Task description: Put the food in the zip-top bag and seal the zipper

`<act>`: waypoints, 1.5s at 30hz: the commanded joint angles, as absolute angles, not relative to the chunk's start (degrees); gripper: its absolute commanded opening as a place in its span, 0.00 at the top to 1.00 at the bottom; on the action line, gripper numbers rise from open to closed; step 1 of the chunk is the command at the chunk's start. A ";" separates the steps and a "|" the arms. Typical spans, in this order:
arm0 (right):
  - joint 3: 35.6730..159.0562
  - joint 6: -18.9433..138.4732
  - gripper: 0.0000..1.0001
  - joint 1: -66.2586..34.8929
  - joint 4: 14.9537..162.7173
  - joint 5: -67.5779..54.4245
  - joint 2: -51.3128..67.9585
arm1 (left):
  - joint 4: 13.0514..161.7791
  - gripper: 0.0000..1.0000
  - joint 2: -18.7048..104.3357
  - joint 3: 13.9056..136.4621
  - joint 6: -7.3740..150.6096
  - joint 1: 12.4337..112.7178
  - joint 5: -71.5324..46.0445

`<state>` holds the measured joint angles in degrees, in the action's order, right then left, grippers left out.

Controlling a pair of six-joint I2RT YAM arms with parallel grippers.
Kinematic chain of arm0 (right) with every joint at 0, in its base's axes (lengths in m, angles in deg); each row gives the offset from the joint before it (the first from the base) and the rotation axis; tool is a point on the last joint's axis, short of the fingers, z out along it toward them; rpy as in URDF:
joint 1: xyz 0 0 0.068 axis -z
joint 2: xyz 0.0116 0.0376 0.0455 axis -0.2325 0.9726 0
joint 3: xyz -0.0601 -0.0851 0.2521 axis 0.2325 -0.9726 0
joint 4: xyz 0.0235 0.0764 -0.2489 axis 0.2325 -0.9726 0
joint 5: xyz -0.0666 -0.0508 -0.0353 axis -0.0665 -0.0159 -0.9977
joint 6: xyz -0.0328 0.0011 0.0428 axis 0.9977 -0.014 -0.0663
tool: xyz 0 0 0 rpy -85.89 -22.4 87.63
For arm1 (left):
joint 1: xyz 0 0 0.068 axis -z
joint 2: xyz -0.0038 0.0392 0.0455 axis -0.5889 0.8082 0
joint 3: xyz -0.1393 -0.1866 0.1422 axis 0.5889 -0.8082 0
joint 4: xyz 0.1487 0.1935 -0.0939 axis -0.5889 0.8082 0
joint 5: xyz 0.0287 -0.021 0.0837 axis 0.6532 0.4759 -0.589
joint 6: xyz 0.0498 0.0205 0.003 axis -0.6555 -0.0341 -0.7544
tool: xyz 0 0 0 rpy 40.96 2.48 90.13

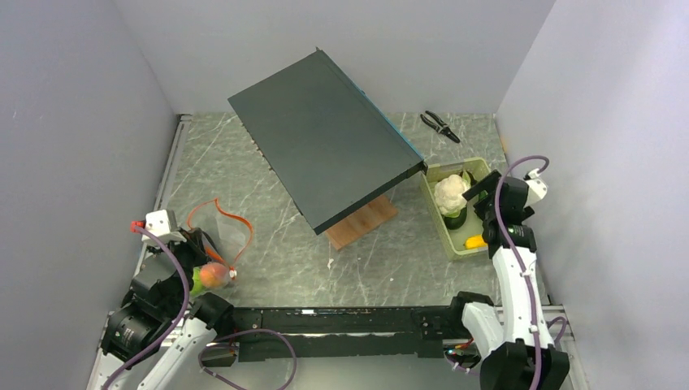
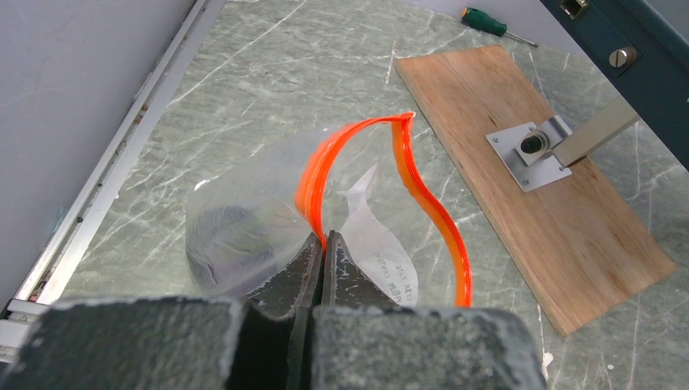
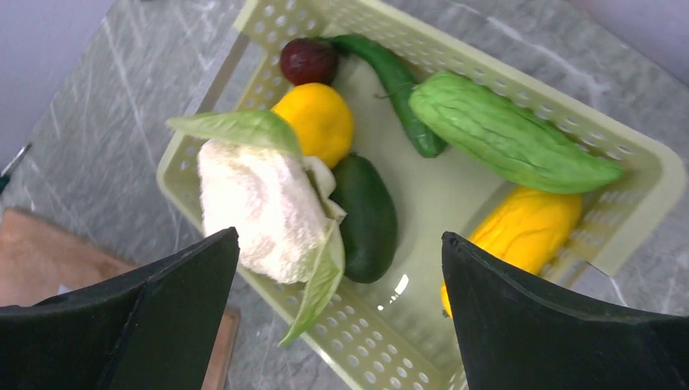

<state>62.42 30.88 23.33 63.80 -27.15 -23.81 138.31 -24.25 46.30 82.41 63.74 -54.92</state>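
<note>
The clear zip-top bag (image 2: 244, 231) hangs over the table at the left with its mouth gaping. My left gripper (image 2: 323, 244) is shut on the near side of the orange-red zipper (image 2: 439, 219). A dark purplish piece (image 2: 227, 236) shows through the plastic. An orange piece (image 1: 214, 275) and a green piece (image 1: 197, 281) sit at the bag's near end by the left arm. My right gripper (image 3: 339, 236) hangs open and holds nothing above the pale green tray (image 3: 630, 158). The tray holds the white cauliflower (image 3: 252, 195), a yellow-orange ball (image 3: 317, 122), a dark green piece (image 3: 370, 215) and a yellow piece (image 3: 528, 223).
A dark slanted panel (image 1: 325, 146) on a wooden base (image 1: 361, 223) fills the middle of the table. Pliers (image 1: 439, 125) lie at the back right, and a green-handled screwdriver (image 2: 487, 23) lies beyond the board. Grey walls close in on both sides.
</note>
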 commanded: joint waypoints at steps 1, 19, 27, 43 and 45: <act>59.27 26.26 0.06 28.30 64.41 -27.89 -25.34 | 137.65 1.00 -24.77 46.77 83.37 64.10 -55.81; 54.37 28.75 0.34 41.90 77.17 -0.06 -10.56 | 137.19 1.00 -25.74 46.60 83.15 64.72 -56.02; 52.75 27.39 0.42 41.90 80.26 3.18 -6.36 | 137.02 1.00 -25.74 46.53 83.07 64.73 -56.14; 50.28 28.27 0.34 41.90 87.66 11.68 0.37 | 137.18 1.00 -25.20 46.61 83.20 64.71 -56.49; 49.59 27.65 0.30 41.88 89.06 12.53 0.37 | 137.07 1.00 -25.05 46.52 83.08 64.67 -56.46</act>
<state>50.90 27.84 41.78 85.09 9.16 0.06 138.71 -25.28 46.30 83.24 64.46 -55.40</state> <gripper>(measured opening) 0.670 0.013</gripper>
